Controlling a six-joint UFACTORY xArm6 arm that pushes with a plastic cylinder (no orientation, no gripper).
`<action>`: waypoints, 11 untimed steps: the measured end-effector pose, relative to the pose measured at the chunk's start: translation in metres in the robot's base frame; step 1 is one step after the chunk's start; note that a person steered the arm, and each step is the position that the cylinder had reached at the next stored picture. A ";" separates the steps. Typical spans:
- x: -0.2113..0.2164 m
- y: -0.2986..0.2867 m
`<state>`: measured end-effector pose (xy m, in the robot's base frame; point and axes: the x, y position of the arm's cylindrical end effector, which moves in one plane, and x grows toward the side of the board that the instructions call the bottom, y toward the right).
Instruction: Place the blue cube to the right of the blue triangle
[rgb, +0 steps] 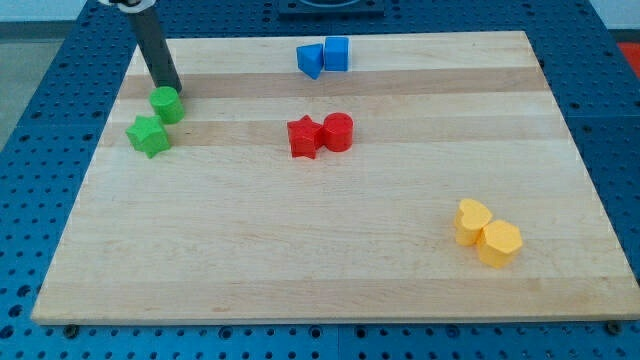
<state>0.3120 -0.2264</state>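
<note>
The blue cube (337, 52) sits near the view's top, just right of the blue triangle (311, 60) and touching it. My tip (172, 88) is far to the left, at the top left of the board, right at the upper edge of the green cylinder (166, 104). It is well apart from both blue blocks.
A green star (148, 135) lies just below-left of the green cylinder. A red star (304, 137) and a red cylinder (338, 131) sit together mid-board. Two yellow blocks, a heart (473, 220) and a hexagon (499, 243), lie at the lower right. The wooden board (300, 250) ends on a blue perforated table.
</note>
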 end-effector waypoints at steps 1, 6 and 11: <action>0.009 0.000; -0.087 0.101; -0.094 0.238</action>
